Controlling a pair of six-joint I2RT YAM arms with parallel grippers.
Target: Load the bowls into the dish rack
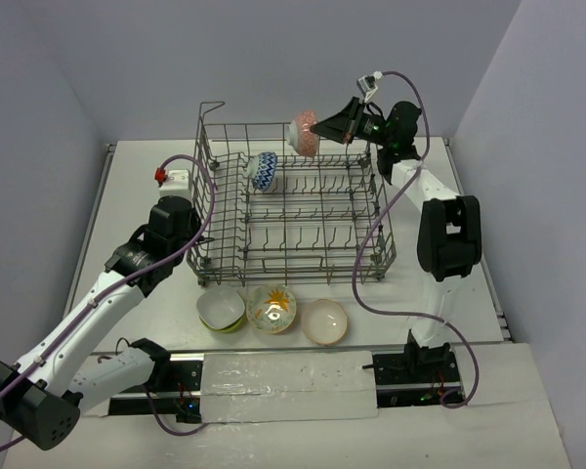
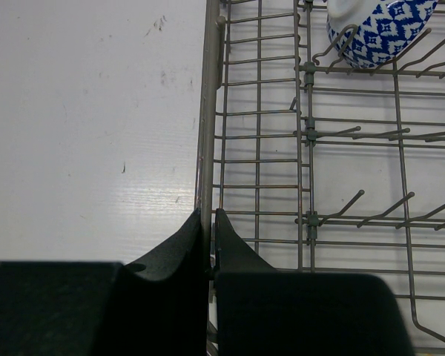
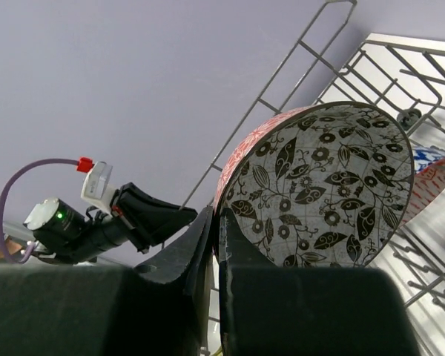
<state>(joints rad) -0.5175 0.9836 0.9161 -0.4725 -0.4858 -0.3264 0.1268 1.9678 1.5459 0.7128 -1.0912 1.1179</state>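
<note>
The grey wire dish rack [image 1: 293, 262] stands mid-table. A blue-white bowl [image 1: 264, 171] rests on edge among its far-left tines and also shows in the left wrist view [image 2: 386, 30]. My right gripper [image 1: 324, 125] is shut on the rim of the red-orange bowl [image 1: 305, 134] and holds it tilted above the rack's far edge, near the middle. Its inside is white with dark floral marks [image 3: 326, 185], and the fingers [image 3: 215, 211] pinch its wall. My left gripper [image 2: 210, 213] is shut on the rack's left rim wire [image 2: 208, 111], at the rack's left side [image 1: 197, 217].
Three bowls sit in a row on the table in front of the rack: a lime-green one [image 1: 221, 309], a yellow-floral one [image 1: 272, 308] and a pale one [image 1: 324, 321]. The rack's raised wire loop [image 1: 212, 122] stands at its far left corner. Walls close in at the back and sides.
</note>
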